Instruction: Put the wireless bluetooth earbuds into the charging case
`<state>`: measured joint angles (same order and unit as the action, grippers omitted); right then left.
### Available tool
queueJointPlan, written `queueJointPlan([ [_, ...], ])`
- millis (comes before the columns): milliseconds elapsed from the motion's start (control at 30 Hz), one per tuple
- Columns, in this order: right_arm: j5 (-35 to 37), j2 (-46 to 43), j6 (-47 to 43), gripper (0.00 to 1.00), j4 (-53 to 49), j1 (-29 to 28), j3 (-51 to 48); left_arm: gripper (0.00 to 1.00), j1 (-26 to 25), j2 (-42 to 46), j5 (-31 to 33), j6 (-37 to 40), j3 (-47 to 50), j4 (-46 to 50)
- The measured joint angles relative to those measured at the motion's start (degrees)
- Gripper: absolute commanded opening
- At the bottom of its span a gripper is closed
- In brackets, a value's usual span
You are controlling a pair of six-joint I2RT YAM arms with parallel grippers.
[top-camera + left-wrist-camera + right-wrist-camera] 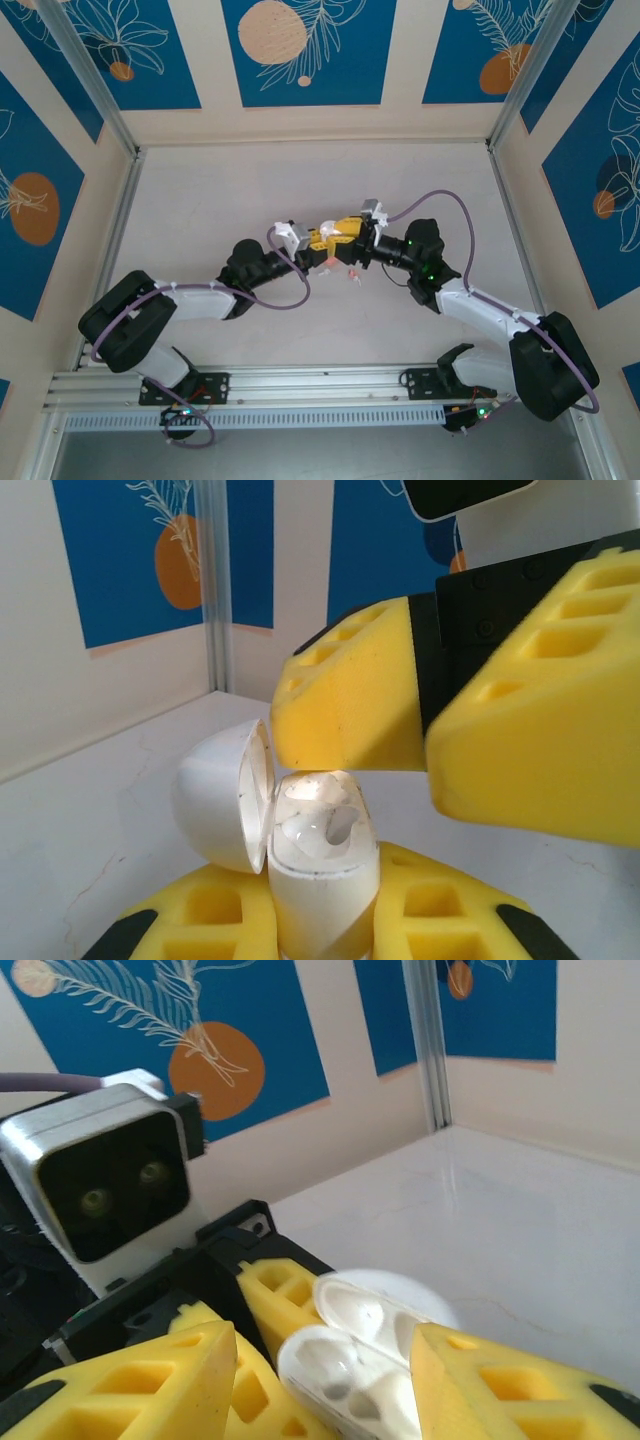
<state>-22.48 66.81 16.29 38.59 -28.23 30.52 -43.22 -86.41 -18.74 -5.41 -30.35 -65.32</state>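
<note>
At table centre, from above, the left gripper (322,243) and right gripper (345,230) meet, with what may be a pink earbud (351,275) lying just beside them. Left wrist view: its fingers (200,910) pinch the charging case (325,880) upright, lid open. Right wrist view: the right fingers (520,1390) stand apart at the open case.

We see the open charging case (350,1355), lid tipped back, between the spread yellow fingers of the right gripper (325,1390), a grey camera (100,1185) behind it, above the white table (520,1230).
</note>
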Motion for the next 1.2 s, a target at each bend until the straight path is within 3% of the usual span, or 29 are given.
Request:
queueJointPlan([
  [400,6.45,-0.42,12.37,0.49,-36.83,2.64,15.65,0.14,1.55,5.03,11.65,-2.75,2.38,9.03],
  [667,8.13,7.98,12.22,0.51,-56.52,1.01,27.78,0.13,9.01,15.04,16.37,-9.33,4.39,23.63],
  [833,7.58,15.5,-0.11,0.52,-62.49,-1.09,34.42,0.14,14.64,22.91,16.9,-11.89,4.81,34.56],
  [1000,4.85,22.75,-20.98,0.51,-67.91,-3.26,42.07,0.15,20.81,28.37,16.2,-13.64,4.85,44.63],
  [1200,2.67,32.13,-46.25,0.41,-73.22,-5.07,50.49,0.15,25.62,30.75,14.49,-14.49,6.32,52.17],
])
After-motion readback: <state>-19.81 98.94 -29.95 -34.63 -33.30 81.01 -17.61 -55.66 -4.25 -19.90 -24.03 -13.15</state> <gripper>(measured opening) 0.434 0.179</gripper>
